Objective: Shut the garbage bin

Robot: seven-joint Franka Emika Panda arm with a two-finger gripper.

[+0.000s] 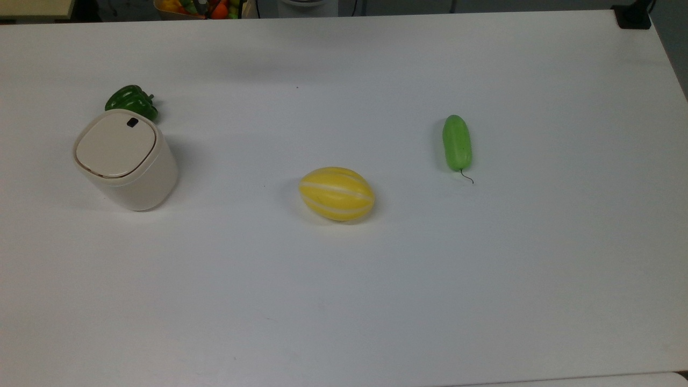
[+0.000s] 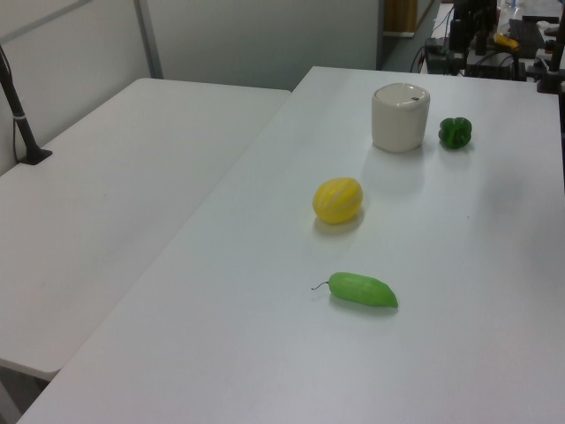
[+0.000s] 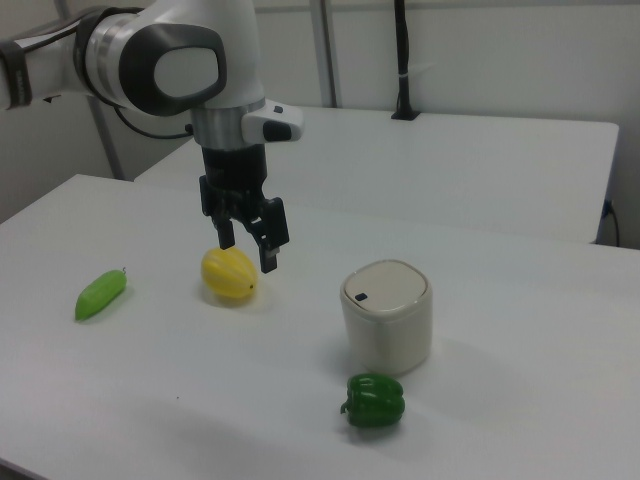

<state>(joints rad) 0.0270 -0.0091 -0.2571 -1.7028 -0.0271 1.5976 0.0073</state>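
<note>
The cream-beige garbage bin (image 1: 134,177) stands upright at the top view's left, its flat lid (image 1: 115,144) lying level on the rim with the small dark button (image 1: 132,122) at the far corner. The bin (image 2: 400,117) sits far back in the left view and at centre right in the right view (image 3: 387,318). My gripper (image 3: 247,255) hangs open and empty in the air, well to the right view's left of the bin and higher than its lid. Its dark fingers (image 3: 270,240) point down, in front of the yellow melon.
A green bell pepper (image 1: 132,102) lies right beside the bin. The yellow melon (image 1: 336,193) sits mid-table and a green cucumber (image 1: 457,142) lies to the top view's right. A second white table (image 2: 115,177) adjoins, and a fruit basket (image 1: 199,8) sits past the far edge.
</note>
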